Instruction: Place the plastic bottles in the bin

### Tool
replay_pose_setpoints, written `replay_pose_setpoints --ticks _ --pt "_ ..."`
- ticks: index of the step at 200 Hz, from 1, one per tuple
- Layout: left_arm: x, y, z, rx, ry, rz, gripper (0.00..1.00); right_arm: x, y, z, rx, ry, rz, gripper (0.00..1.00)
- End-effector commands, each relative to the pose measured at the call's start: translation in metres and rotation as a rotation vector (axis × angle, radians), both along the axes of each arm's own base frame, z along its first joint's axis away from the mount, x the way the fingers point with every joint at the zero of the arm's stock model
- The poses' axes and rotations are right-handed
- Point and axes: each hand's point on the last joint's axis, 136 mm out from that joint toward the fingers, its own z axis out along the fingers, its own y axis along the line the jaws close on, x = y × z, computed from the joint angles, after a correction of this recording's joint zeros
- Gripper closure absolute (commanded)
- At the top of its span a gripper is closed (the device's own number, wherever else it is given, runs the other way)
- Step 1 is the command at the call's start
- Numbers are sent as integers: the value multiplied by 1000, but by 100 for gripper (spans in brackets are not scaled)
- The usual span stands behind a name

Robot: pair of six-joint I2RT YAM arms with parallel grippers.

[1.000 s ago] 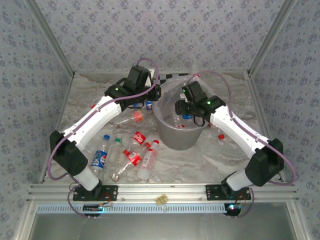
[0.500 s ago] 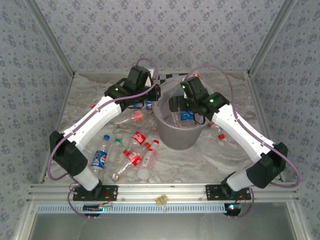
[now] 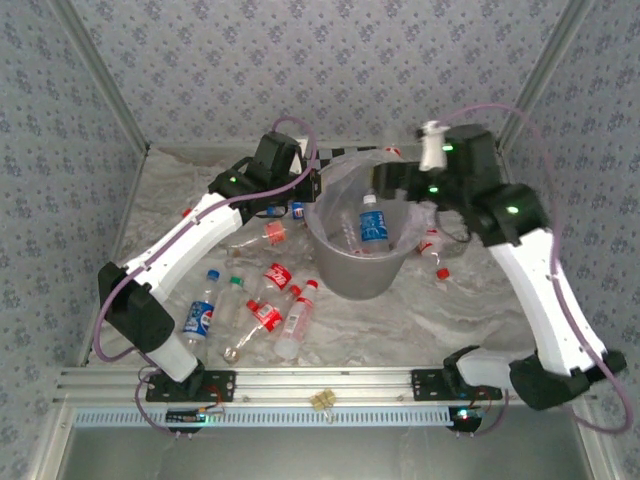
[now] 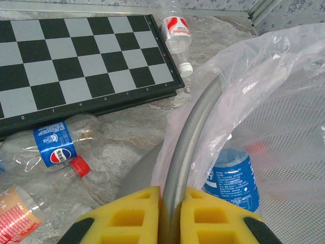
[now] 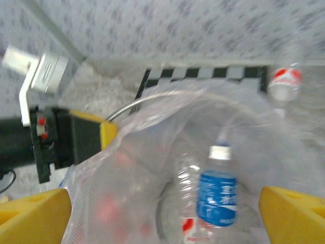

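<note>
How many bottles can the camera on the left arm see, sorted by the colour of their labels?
Blue-label bottles: 2
Red-label bottles: 2
Total: 4

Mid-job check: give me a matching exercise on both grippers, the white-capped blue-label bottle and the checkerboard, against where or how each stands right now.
Things:
1. left gripper
2. right gripper
3. white-capped blue-label bottle
4. checkerboard

States:
A. open, holding nothing
B. upright inside the bin
C. shut on the bin's rim
D. flat on the table, behind the bin

Pairs: 1-C, 2-A, 3-B, 4-D
</note>
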Motion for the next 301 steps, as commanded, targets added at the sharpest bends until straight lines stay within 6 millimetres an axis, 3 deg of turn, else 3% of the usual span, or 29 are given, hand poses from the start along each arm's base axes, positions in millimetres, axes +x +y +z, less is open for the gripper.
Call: replay_pose_setpoints --ticks 1,15,28,47,67,85,104,147,195,227,245,301 --pt "14 -3 25 -30 -102 17 100 -14 -41 14 78 -12 -53 7" --pt "15 -2 27 -31 -108 17 100 -8 -82 4 75 27 -202 11" --pt "14 -4 29 -35 -115 10 100 -3 -112 -22 34 116 -313 12" --pt "13 -4 29 -34 -115 2 100 12 -144 -77 12 262 -404 10" --pt "11 -4 25 -35 -100 -3 100 31 -162 -143 38 415 -423 11" --pt "9 -7 24 -45 -89 -19 100 45 -166 -200 -13 543 -399 11" --pt "8 -5 25 -48 -88 -13 100 53 -156 -248 -71 657 -316 10" --pt "9 -8 24 -64 -74 -13 100 69 -137 -317 -190 792 -248 9" --pt "10 -6 27 -39 -87 -14 100 79 -136 -358 -327 860 -238 13" --pt "13 -3 24 -26 -86 -4 100 77 -137 -366 -341 876 -238 20" --pt "14 -4 23 -23 -83 -6 100 77 -139 -363 -337 864 -244 29" --pt "21 -11 21 -28 -76 -16 100 74 -148 -324 -319 793 -289 38"
